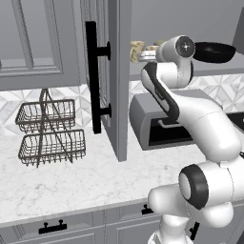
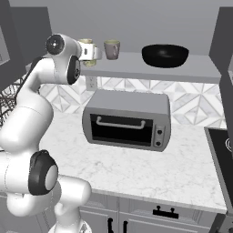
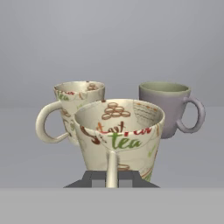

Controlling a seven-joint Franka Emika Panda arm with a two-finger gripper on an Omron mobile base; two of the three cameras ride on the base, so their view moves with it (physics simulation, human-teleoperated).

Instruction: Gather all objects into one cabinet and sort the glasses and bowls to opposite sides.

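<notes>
White marble counter (image 1: pixel 71 181); patterned tile backsplash (image 2: pixel 195 102); grey wall (image 2: pixel 150 22).

The grey shelf (image 2: pixel 200 68) inside the open cabinet holds cups and a bowl. A plain taupe cup (image 2: pixel 112 49) stands on the shelf near its left end. Beside it are two cream cups with pictures on them, the back cream cup (image 3: pixel 78 105) and the front cream cup (image 3: pixel 118 133), close together. The wide black bowl (image 2: pixel 165 55) sits on the shelf well apart from the cups, toward the right. Below the shelf is the white marble tabletop (image 2: pixel 150 170). A grey toaster oven (image 2: pixel 126 119) stands on it. A two-level wire basket (image 1: pixel 50 133) stands on the tabletop farther left.
</notes>
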